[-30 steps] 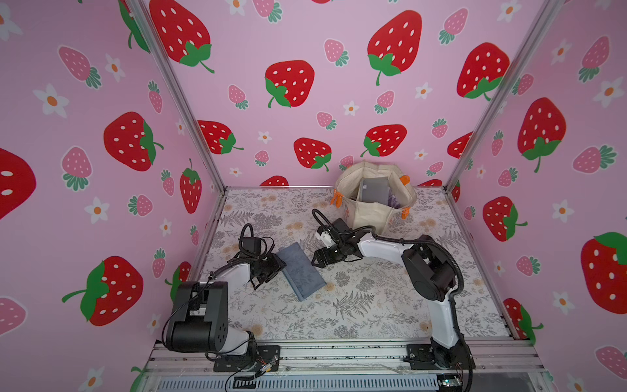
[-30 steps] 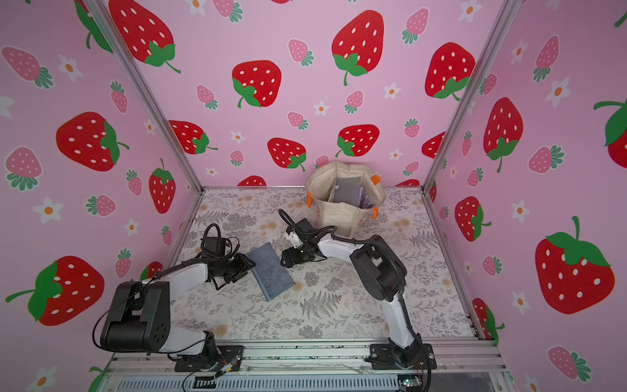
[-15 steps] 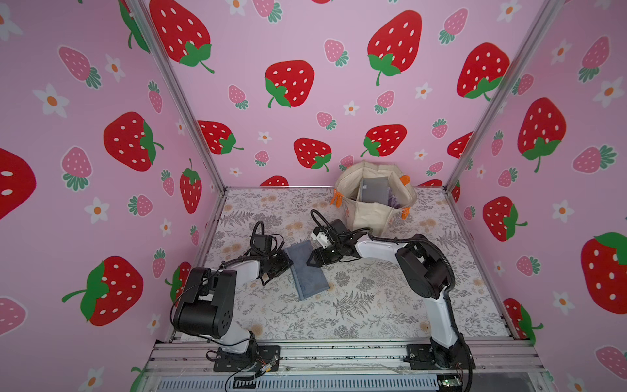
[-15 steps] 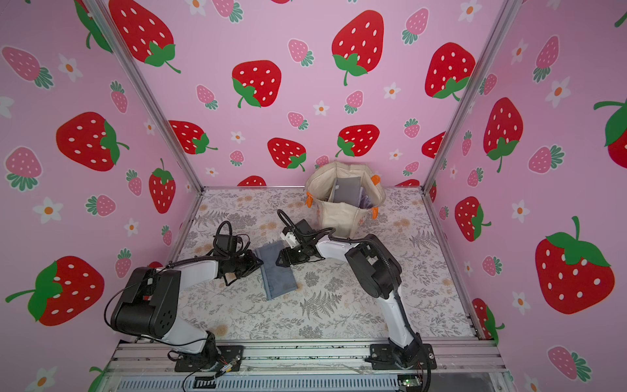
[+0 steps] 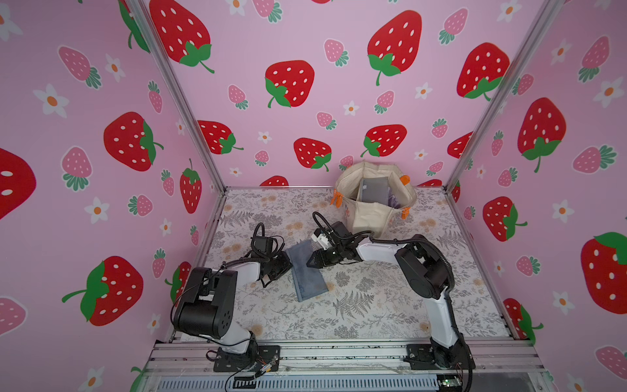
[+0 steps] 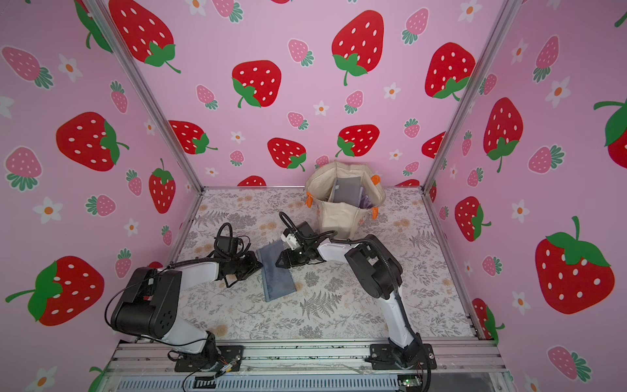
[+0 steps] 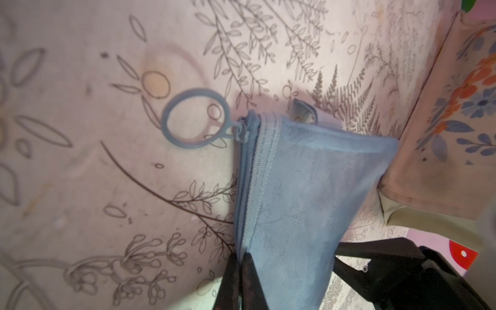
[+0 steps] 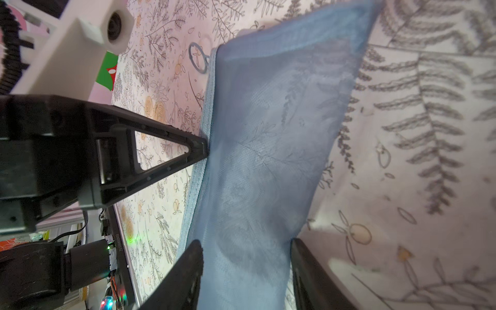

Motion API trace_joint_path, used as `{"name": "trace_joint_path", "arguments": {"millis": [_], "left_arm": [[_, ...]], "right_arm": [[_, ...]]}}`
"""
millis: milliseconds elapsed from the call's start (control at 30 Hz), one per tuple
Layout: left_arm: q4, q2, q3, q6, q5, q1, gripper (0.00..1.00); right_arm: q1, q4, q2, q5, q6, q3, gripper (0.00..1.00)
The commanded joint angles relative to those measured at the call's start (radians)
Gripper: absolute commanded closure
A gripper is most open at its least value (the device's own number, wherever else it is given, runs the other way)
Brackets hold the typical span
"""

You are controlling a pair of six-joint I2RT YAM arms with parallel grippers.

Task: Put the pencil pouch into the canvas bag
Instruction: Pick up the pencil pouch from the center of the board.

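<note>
The pencil pouch is blue mesh with a ring pull and lies on the floral table mat, its far end raised. My left gripper is shut on its zipper edge. My right gripper comes from the other side. Its jaws stand part open, and the pouch is bunched between both fingers. The canvas bag, cream with orange handles, stands open at the back, just behind the right arm, and shows beside the pouch as the bag.
A grey flat item stands inside the bag. Pink strawberry walls close the cell on three sides, and a metal rail runs along the front edge. The left gripper's finger shows in the right wrist view.
Both grippers have come in onto the pouch. The left one has shut on the zipper edge, and the right jaws have narrowed around it. The pouch's far end has lifted and turned slightly.
</note>
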Motion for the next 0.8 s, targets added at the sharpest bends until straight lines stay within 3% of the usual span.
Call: {"name": "trace_joint_path", "arguments": {"millis": [0,300,567,767], "left_arm": [[-0.039,-0.026,-0.020,0.003,0.008,-0.007,1.00],[-0.169,-0.291,0.020,0.070,0.007,-0.002,1.00],[-0.254,-0.528,0.118,0.142,0.115,0.000,1.00],[-0.184,-0.632,0.158,0.098,0.239,-0.002,1.00]], "right_arm": [[0.005,0.002,-0.061,0.013,0.004,-0.025,0.45],[-0.030,-0.015,-0.274,0.036,0.026,-0.151,0.19],[-0.092,0.047,-0.487,-0.048,0.112,-0.202,0.11],[-0.094,0.063,-0.560,-0.081,0.141,-0.172,0.08]]}}
